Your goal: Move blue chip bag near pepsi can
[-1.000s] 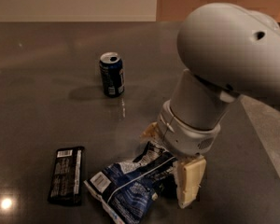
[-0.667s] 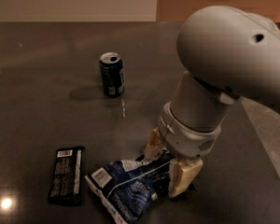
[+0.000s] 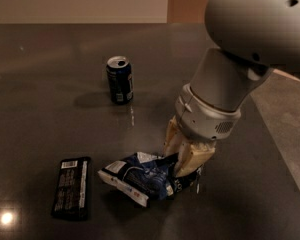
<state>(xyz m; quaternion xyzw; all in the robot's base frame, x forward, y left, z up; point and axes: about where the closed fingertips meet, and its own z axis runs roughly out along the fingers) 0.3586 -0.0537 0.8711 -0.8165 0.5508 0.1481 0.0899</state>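
The blue chip bag (image 3: 140, 178), crumpled dark-blue foil with white panels, lies at the front middle of the dark table (image 3: 50, 109). My gripper (image 3: 183, 165) comes down from the large grey arm (image 3: 225, 84) and its cream fingers (image 3: 194, 159) are shut on the bag's right end. The pepsi can (image 3: 119, 80) stands upright further back and to the left, well apart from the bag, with its silver top showing.
A flat black rectangular bar (image 3: 71, 187) lies just left of the bag. The table's right edge (image 3: 270, 134) runs diagonally behind the arm, with lighter floor beyond. A light glare spot (image 3: 6, 218) sits at the front left.
The fingers have closed from spread apart onto the bag's right end. The bag has crumpled and shifted a little. The arm has risen slightly. The can and bar have not moved.
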